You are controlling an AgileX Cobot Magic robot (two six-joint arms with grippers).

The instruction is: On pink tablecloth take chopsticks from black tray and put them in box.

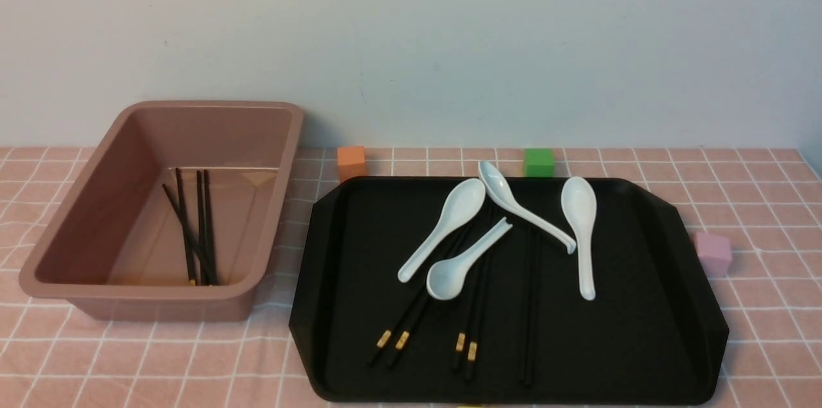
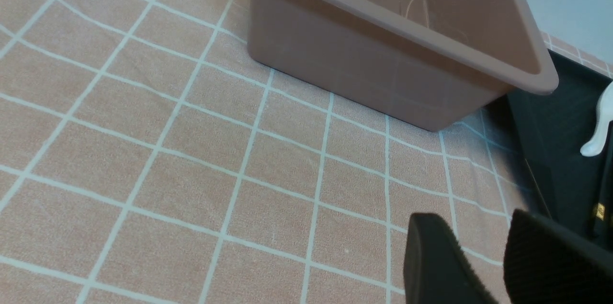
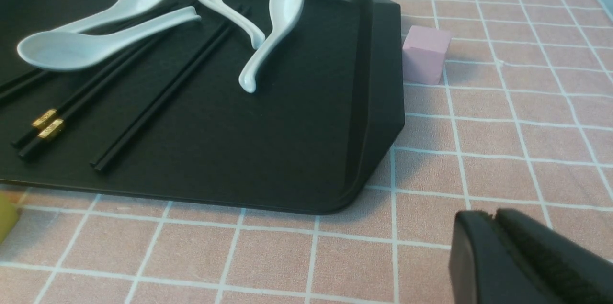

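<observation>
The pink tablecloth (image 1: 770, 344) covers the table. The box (image 1: 212, 104) stands at the left and holds several black chopsticks (image 1: 196, 234). The black tray (image 1: 642, 305) lies to its right with several chopsticks (image 1: 472, 324) on it, partly under pale spoons (image 1: 578, 215). No gripper shows in the front view. In the left wrist view, my left gripper (image 2: 474, 220) is open and empty over the cloth, near the box (image 2: 364, 60) and the tray's corner (image 2: 555, 151). In the right wrist view, my right gripper (image 3: 493, 215) is shut and empty over the cloth, off the tray's (image 3: 287, 127) near right corner.
An orange cube (image 1: 351, 162) and a green cube (image 1: 538, 162) sit behind the tray. A pink cube (image 1: 713, 252) sits at its right side. A yellow-green object (image 3: 5, 213) shows at the tray's front edge. A pale wall closes the back.
</observation>
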